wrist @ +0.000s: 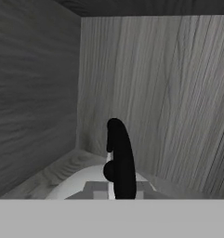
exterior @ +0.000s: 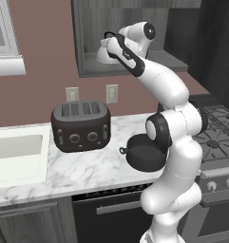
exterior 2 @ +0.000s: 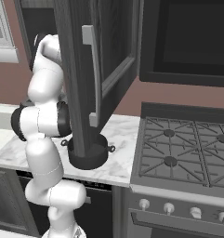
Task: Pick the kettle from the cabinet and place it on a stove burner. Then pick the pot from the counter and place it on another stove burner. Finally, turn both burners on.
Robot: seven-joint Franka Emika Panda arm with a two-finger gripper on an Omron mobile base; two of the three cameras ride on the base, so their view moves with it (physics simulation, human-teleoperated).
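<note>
kettle (exterior: 102, 53) stands on the shelf inside the open cabinet (exterior: 87, 28), a small pale, shiny dome with a thin black arched handle (wrist: 119, 160). no brand, label or readable writing shows on it, nor on the toaster (exterior: 81, 125) or the stove (exterior 2: 187, 148). gripper (exterior: 110, 42) sits at the kettle's top, and in the hand view its jaws are drawn in tight on the black handle, which rises straight up between them above the white body. pot (exterior: 144, 152), squat, round and dark with small loop side handles, rests on the white marble counter (exterior: 82, 168) between toaster and stove, partly hidden behind the arm. burners (exterior 2: 169, 161) lie bare under grey grates.
</note>
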